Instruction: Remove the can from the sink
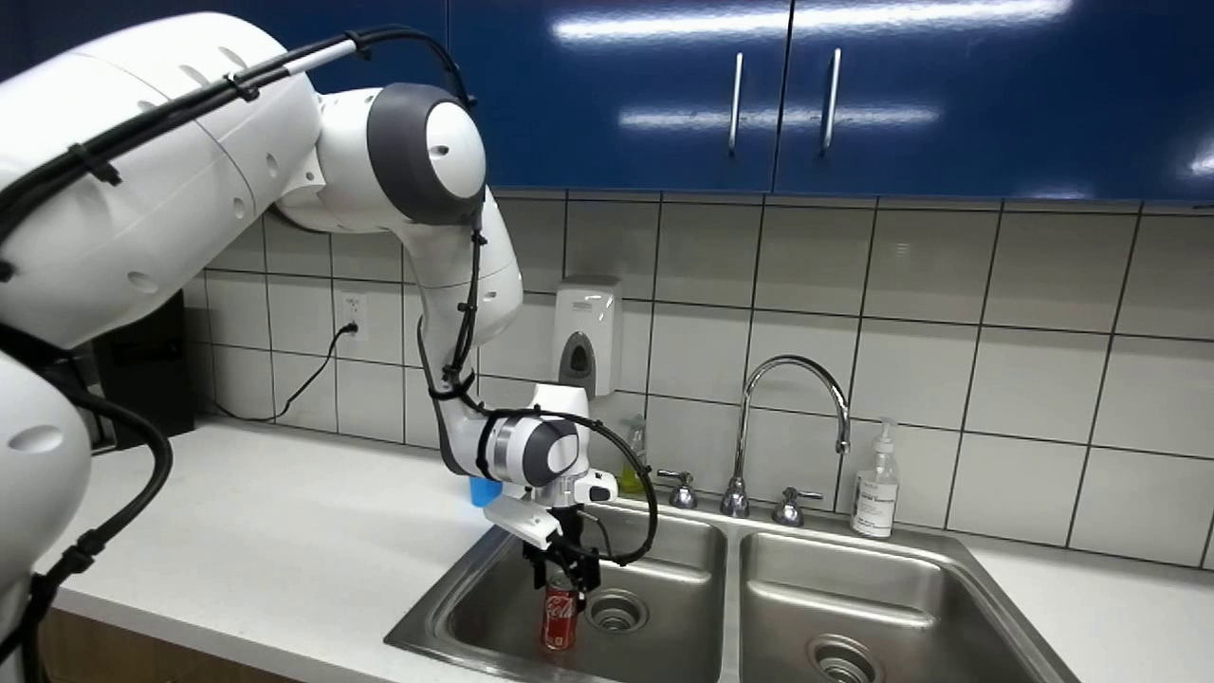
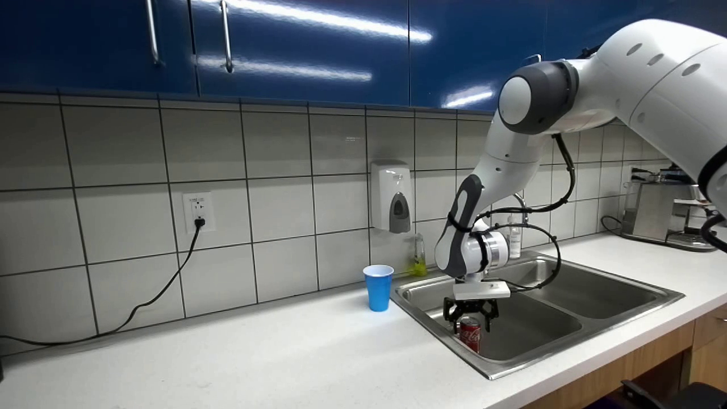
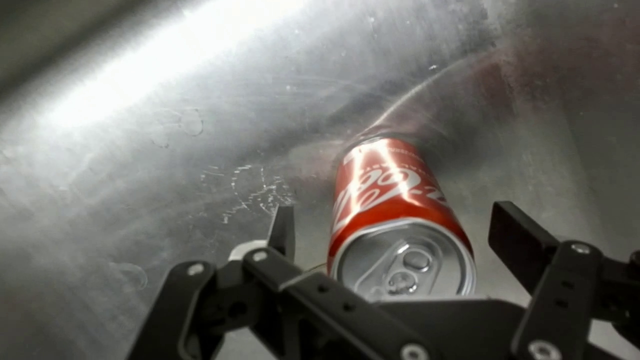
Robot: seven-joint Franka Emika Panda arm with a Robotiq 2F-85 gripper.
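The red can (image 1: 560,618) stands upright on the floor of the sink (image 1: 734,593), in the basin beside the blue cup, near that basin's side wall. The can (image 2: 469,335) and sink (image 2: 492,372) also show in the other exterior view. My gripper (image 1: 561,583) points down over the can and shows there too (image 2: 472,325). In the wrist view my gripper (image 3: 392,210) is open, with one finger on each side of the can (image 3: 390,185). Gaps show between both fingers and the can. The near part of the can's silvery top is hidden by the gripper.
A blue cup (image 2: 379,288) stands on the counter (image 2: 255,352) beside the sink. The chrome faucet (image 1: 743,427) rises behind the basins. A pump bottle (image 1: 875,489) and a green soap bottle (image 2: 419,261) stand at the back. A dispenser (image 2: 391,196) hangs on the wall.
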